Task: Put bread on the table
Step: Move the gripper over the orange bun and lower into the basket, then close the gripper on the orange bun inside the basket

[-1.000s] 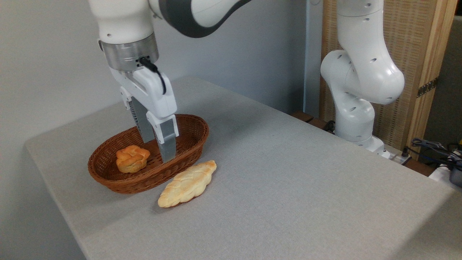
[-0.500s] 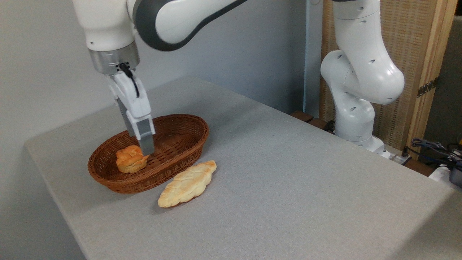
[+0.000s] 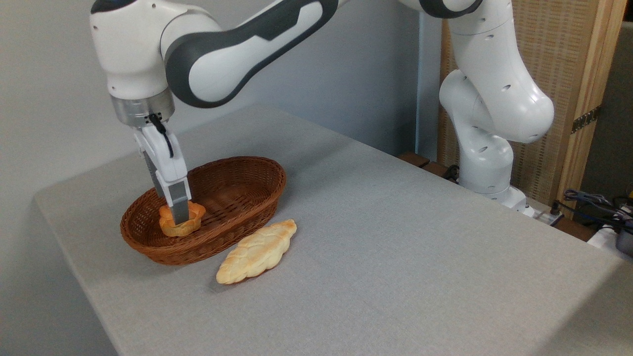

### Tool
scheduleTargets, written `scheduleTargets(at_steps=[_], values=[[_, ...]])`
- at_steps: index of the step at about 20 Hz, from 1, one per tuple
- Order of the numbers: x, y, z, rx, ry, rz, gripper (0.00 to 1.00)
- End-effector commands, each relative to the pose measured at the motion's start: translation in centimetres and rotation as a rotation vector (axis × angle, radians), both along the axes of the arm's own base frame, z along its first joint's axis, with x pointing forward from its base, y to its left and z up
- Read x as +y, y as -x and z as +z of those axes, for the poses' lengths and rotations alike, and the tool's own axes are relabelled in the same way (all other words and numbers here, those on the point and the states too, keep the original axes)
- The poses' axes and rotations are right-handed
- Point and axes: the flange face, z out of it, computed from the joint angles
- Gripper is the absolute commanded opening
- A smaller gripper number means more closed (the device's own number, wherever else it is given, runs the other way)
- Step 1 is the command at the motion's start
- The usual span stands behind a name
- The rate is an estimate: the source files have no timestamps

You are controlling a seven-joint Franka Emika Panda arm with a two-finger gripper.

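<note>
Fingers (image 3: pixel 180 210) of the white gripper (image 3: pixel 179 217) reach down onto the small orange-brown knotted bun (image 3: pixel 181 223), hiding its middle; the far finger is partly hidden, so whether they pinch it I cannot tell. Bun sits inside the brown oval wicker basket (image 3: pixel 237 207), near the grey tabletop's (image 3: pixel 395 247) left edge. Just beside the basket lies a pale-golden braided loaf (image 3: pixel 257 252).

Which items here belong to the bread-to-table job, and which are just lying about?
Part of the job:
- bread, in the wicker basket
- pincer, down at the bread
- table, the destination

Just lying about:
- braided loaf, on the table beside the basket
- cables at the far right
</note>
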Motion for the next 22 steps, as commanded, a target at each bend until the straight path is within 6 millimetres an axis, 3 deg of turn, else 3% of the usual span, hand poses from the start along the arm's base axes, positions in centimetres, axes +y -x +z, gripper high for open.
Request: scheduleTargets(at_steps=[1,3,22], values=[[-0.9,0.0,-0.5,0.005,0.024,0.003,1.00],[-1.9,0.2,-1.2,0.017,0.026,-0.013,1.00],[-4.0,0.2,-5.9,0.080,0.004,-0.061,1.00]])
